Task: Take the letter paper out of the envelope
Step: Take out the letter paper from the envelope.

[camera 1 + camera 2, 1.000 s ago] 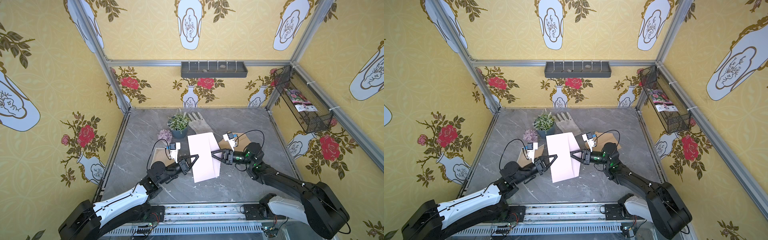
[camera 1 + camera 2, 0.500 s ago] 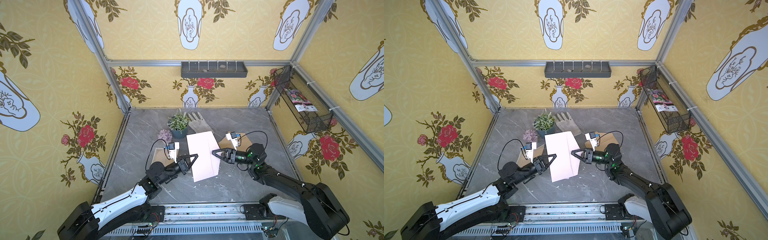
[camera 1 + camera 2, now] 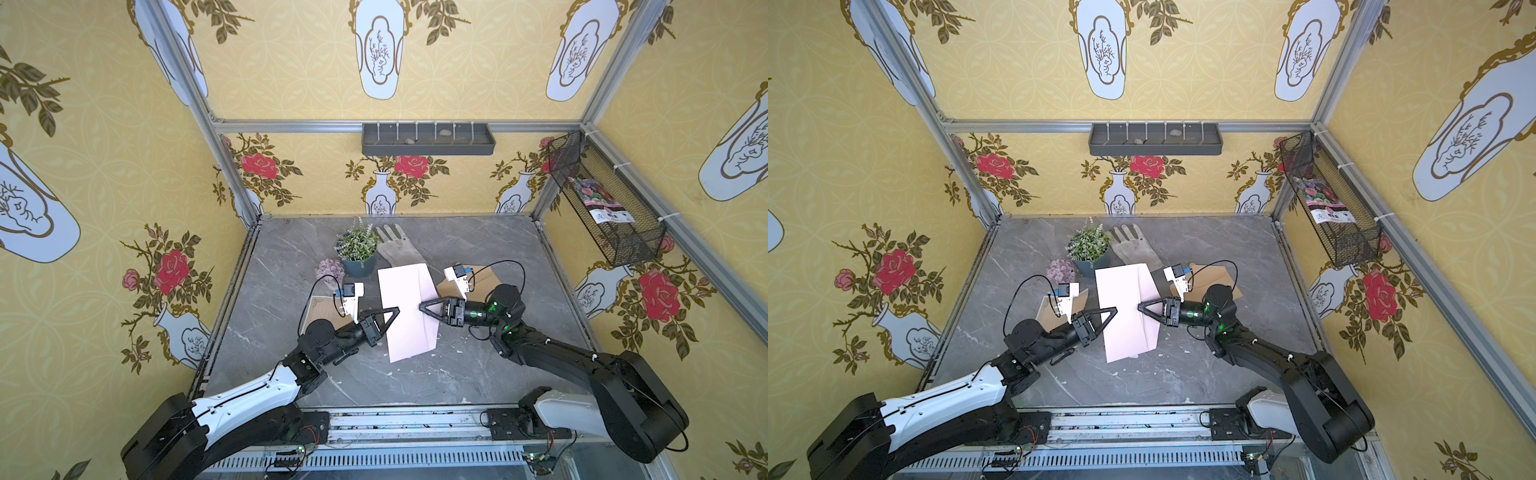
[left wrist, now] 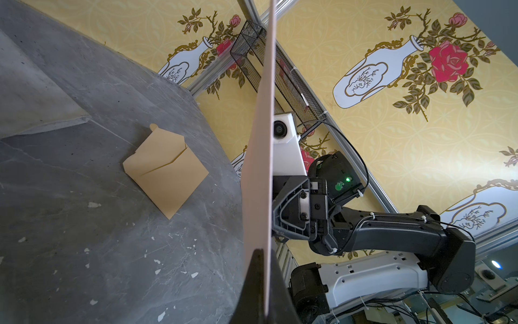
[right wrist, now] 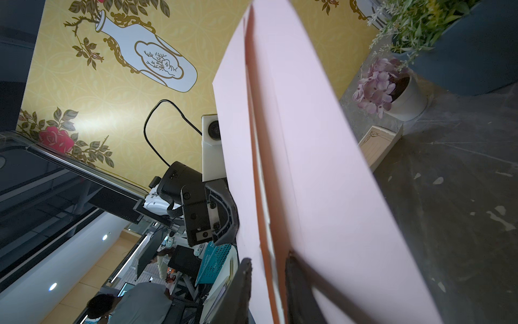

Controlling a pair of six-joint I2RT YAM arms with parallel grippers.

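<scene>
A pink envelope [image 3: 405,307] [image 3: 1125,311] hangs above the table between both arms. My left gripper [image 3: 397,309] [image 3: 1115,309] is shut on its left edge; in the left wrist view the envelope [image 4: 260,168] stands edge-on in that gripper [image 4: 265,252]. At the right edge is my right gripper [image 3: 421,308] [image 3: 1139,307]. In the right wrist view this gripper [image 5: 267,259] is narrowly open, astride the envelope's [image 5: 308,140] orange-lined mouth. One finger lies outside a pink face; a pink panel partly covers the other. The letter paper [image 5: 276,283] shows only as a thin white edge in the mouth.
A brown envelope [image 3: 478,278] [image 4: 168,168] lies on the table behind my right wrist. A potted plant [image 3: 357,249], a small purple flower pot [image 3: 330,270] and a grey glove [image 3: 399,247] stand behind the pink envelope. A notepad [image 5: 378,146] lies by my left wrist. A wire basket [image 3: 606,208] hangs on the right wall.
My right gripper's jaws widened at the envelope's right edge. The left gripper has kept its hold, and the envelope has barely moved.
</scene>
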